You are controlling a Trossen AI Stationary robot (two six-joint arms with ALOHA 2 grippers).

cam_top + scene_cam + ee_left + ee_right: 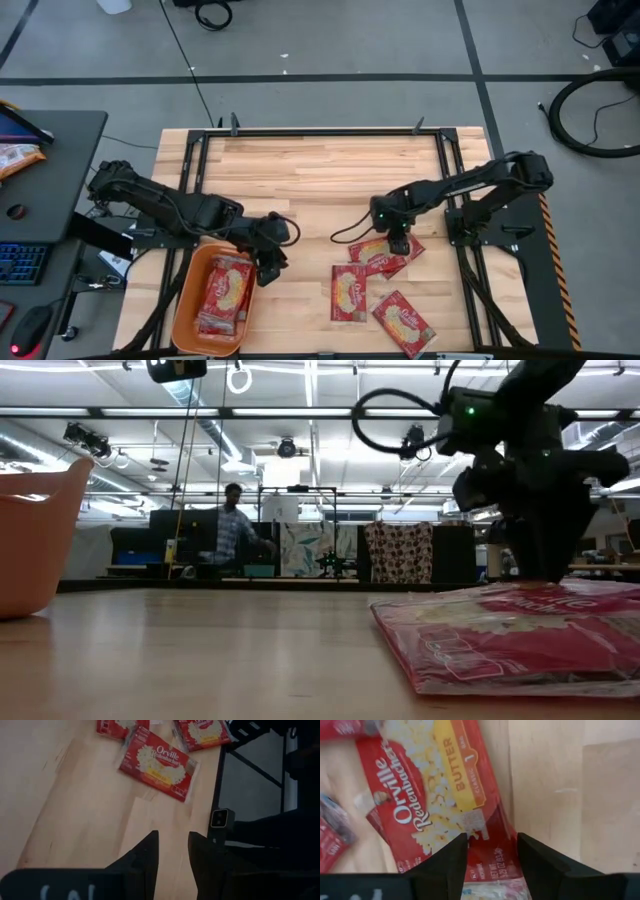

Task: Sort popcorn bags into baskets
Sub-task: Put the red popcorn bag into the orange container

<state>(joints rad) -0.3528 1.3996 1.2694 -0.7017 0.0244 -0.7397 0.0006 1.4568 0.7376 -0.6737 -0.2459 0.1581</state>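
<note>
Now the orange bin (188, 300) at lower left of the high view holds bags (226, 292), the left gripper (268, 262) just beside it, slightly parted and empty. Right of centre, the right gripper (397, 240) sits open-fingered on a loose bag (385, 251).

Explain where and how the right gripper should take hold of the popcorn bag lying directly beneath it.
The right gripper is open above a flat popcorn bag on the wooden table. Lying flat, the bag offers only thin edges, so probably best to come straight down and pinch the short end edge already between the fingers, where it overhangs a neighbouring bag and is slightly raised.
</note>
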